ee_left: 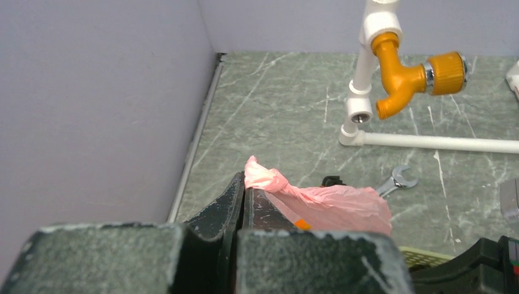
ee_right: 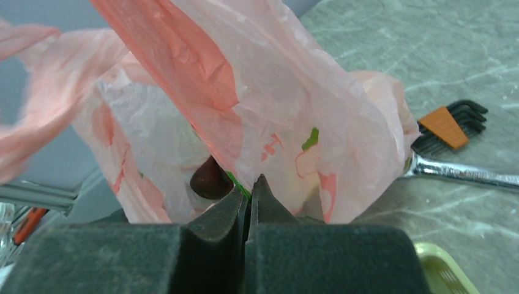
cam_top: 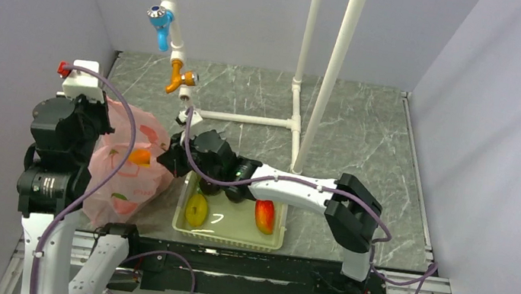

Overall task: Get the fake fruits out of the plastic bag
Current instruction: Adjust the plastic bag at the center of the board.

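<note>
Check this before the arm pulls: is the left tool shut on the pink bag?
Yes, the left wrist view shows the left tool shut, with a twisted bit of the plastic bag pinched at its tip.

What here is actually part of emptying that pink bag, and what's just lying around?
Part of the job: plastic bag; left tool and right tool, both pinching it; dark fruit inside; green basket, probably the drop-off.
Lying about: wrench; hex keys; orange tap; blue tap; white pipe frame.
</note>
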`<state>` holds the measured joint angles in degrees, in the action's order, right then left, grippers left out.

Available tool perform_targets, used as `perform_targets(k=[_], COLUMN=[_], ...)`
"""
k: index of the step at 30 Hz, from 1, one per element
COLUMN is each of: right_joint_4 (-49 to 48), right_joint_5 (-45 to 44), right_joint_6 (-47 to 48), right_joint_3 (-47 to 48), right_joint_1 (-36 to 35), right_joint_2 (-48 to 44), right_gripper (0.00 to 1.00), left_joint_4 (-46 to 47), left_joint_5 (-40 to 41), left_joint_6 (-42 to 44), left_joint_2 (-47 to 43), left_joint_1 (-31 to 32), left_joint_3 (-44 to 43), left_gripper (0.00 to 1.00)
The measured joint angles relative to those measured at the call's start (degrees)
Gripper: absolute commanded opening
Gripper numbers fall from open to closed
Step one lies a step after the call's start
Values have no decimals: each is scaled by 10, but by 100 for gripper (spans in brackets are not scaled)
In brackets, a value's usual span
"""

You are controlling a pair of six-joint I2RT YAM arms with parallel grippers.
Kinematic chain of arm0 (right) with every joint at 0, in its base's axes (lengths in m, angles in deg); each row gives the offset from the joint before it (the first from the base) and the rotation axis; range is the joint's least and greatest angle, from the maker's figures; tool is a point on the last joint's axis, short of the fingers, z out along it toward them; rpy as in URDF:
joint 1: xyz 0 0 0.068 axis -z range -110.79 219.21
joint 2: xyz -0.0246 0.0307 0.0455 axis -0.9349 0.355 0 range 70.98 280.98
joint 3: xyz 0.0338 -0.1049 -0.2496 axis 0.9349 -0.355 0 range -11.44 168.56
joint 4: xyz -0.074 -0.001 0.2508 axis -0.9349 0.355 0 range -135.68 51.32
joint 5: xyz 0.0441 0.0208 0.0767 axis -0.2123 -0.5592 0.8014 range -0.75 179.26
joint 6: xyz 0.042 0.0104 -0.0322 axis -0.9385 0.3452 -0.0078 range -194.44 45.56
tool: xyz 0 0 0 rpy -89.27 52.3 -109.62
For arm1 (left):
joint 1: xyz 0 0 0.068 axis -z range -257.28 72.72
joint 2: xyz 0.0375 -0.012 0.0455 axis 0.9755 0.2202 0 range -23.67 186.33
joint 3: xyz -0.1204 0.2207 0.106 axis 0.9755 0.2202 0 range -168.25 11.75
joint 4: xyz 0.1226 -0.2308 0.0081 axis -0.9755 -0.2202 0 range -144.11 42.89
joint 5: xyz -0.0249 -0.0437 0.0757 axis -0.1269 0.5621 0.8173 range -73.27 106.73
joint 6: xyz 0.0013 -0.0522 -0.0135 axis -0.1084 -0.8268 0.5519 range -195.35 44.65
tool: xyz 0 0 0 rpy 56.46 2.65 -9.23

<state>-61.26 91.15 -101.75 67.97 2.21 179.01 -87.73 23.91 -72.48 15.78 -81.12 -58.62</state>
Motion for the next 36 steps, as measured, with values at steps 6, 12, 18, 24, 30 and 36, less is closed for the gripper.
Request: perform_targets(k=[6,12,18,24,30,36], right_joint_4=[2,33,38,34,26,32], right_joint_5=[8,23,47,73,78,81], right_joint_6=[1,-9,-32,-55,-68,-73], right_joint_3=[33,12,-13,-24,-33,-33], right_joint_1=[3,26,37,37,38,40], right_joint_2=[23,31,31,31,27,14], right_gripper=[0,0,0,0,13,62], left_joint_4=[0,-35,-140,-201,-215,-200], left_joint_5=[0,-14,-33,-59,-97,-133], left_joint_6=[8,-45,-102,-141,-158,-158], left_joint_2=[22,-7,-83,-144,-171,-162], left_joint_1=[0,-2,-2,-2,-2,-2], left_joint_3=[-27,-26,-29,-31,-5,10], left_gripper=[42,93,96,99,99,99])
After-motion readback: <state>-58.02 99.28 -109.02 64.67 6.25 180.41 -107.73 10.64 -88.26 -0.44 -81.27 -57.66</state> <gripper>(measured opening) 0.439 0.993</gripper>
